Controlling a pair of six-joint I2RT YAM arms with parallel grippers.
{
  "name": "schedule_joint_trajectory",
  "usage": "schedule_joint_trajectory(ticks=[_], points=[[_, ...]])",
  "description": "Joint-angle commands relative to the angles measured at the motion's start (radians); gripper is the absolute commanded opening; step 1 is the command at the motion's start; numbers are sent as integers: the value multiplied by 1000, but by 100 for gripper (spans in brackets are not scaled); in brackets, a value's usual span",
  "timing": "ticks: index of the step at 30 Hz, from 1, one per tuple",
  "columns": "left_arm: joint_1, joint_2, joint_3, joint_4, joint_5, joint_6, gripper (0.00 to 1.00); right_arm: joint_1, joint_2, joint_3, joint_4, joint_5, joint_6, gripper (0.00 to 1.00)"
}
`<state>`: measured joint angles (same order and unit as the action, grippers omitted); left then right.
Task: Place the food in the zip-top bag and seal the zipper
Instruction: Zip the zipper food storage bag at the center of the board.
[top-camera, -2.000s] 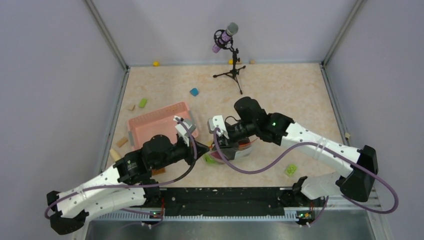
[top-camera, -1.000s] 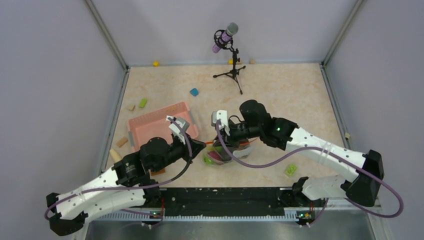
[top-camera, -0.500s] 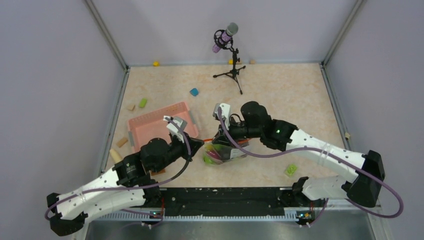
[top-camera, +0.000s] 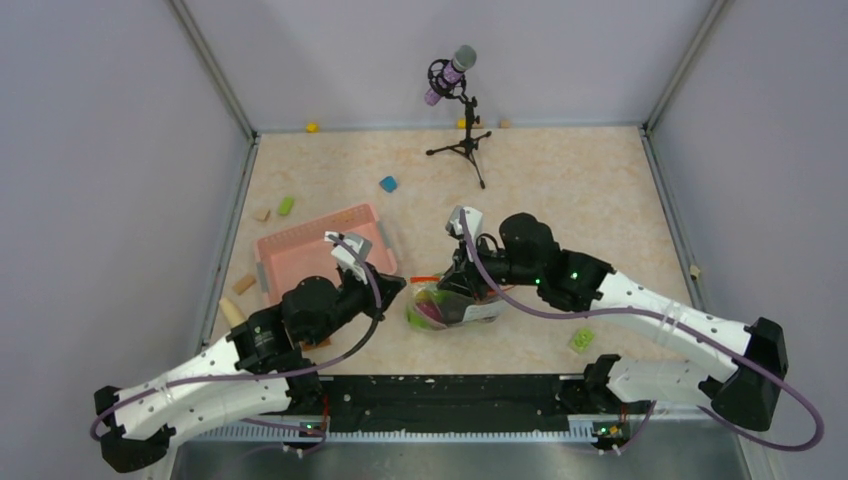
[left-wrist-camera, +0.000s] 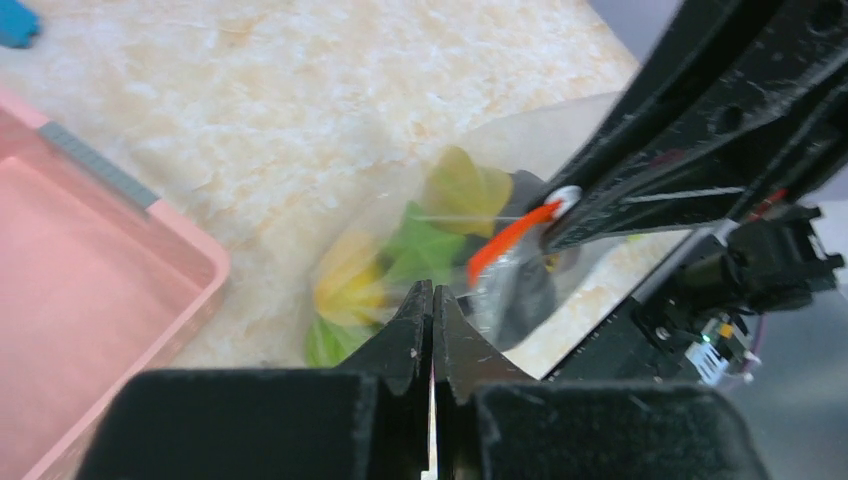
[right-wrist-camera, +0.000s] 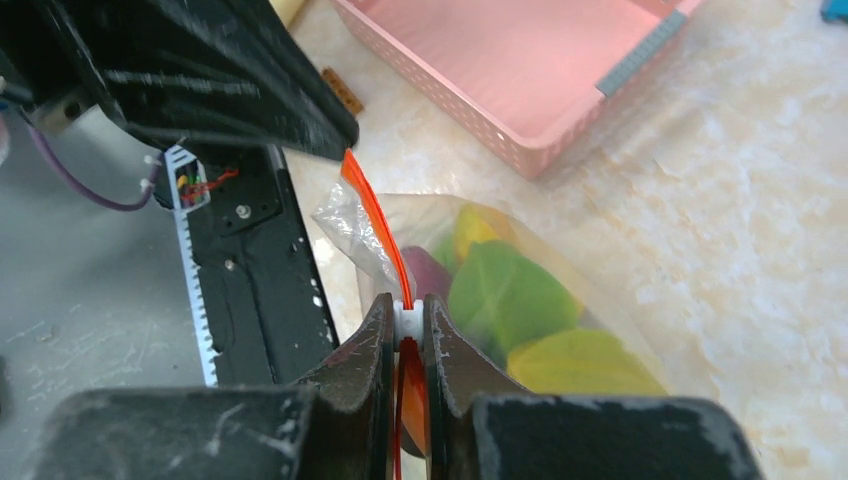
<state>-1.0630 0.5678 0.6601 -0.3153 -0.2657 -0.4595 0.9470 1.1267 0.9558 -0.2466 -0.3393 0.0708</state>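
Zip-top bag (right-wrist-camera: 347, 222) holds green/yellow food (right-wrist-camera: 505, 295), prob. maroon pc (right-wrist-camera: 425, 275) too.

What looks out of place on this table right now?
A bright green piece lies alone near the right arm's base, outside the zip-top bag, while the right claw pinches the white slider on the zipper. A blue block and a green block lie loose beyond the pink basket.
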Motion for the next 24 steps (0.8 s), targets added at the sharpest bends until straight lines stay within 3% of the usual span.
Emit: schedule_joint_trajectory(ticks=[1,6,9,10,13,14,18,24], points=[[9,-7,-2,-22,-116,3,0,-8,-71,-32,-24,66,24,0],[9,-6,-7,-17,-136,-2,0,-8,-95,-52,-18,77,35,0],[9,0,-11,5,-59,22,0,-8,-103,-59,-2,67,43,0],[9,4,-13,23,6,41,16,-8,-104,-61,4,59,46,0],[9,17,-24,80,215,89,87,-8,-107,-63,17,36,51,0],[9,20,-28,97,276,99,96,-7,-107,-61,19,31,51,0],[8,24,-63,177,417,139,97,-8,-108,-60,24,2,58,0],[9,116,-36,199,360,162,97,-7,-117,-67,42,-71,53,0]])
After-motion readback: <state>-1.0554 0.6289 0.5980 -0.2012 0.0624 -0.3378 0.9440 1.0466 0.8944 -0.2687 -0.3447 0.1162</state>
